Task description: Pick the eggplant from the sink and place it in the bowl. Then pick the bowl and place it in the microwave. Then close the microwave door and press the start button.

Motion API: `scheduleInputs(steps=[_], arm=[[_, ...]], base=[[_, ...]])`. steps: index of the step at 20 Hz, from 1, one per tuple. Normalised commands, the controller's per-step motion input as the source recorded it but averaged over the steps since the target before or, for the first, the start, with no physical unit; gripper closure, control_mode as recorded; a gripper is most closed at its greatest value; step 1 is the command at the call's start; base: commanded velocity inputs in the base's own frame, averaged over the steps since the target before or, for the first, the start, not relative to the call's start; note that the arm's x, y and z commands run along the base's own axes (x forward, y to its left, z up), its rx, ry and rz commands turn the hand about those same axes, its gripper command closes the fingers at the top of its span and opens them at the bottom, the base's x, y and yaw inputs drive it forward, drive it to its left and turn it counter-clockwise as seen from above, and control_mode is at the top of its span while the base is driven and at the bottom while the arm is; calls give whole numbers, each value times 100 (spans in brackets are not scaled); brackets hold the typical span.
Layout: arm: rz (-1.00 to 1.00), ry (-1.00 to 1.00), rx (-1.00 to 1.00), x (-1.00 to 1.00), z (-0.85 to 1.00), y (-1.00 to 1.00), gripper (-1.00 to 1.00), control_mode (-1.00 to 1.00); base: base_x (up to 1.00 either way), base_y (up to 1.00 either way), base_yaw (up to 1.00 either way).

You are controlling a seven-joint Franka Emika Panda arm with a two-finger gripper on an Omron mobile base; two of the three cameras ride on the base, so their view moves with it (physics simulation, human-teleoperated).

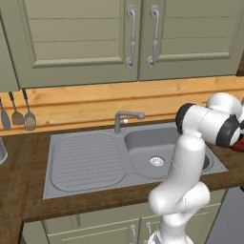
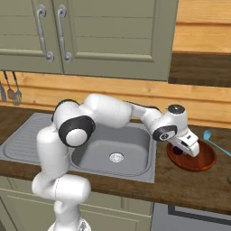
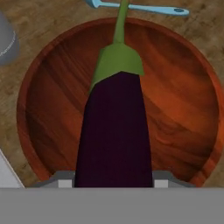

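My gripper (image 3: 113,181) is shut on the eggplant (image 3: 114,131), a dark purple body with a green stem cap pointing away from the hand. It hangs just above the inside of the reddish-brown wooden bowl (image 3: 175,109), which stands on the counter to the right of the sink (image 2: 113,140). In the right base view the gripper (image 2: 182,152) sits low over the bowl (image 2: 198,160), with the eggplant (image 2: 177,151) a small dark spot under the hand. The bowl (image 1: 239,143) peeks out behind the arm at the right edge. The microwave and its door are out of view.
A light blue ladle (image 3: 144,8) lies on the wooden counter just beyond the bowl. The faucet (image 1: 125,119) stands behind the sink basin, with the drainboard (image 1: 86,162) to its left. Utensils (image 1: 19,114) hang on the wall, and cabinet doors (image 1: 133,33) are overhead.
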Motion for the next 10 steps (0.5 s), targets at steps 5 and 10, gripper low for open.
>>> scheduleInputs(steps=[5, 10], arm=[[0, 0, 0, 14, -30, -10, 100, -100], [0, 1, 0, 17, -25, -5, 100, -100]], base=[[0, 0, 0], [0, 0, 0]])
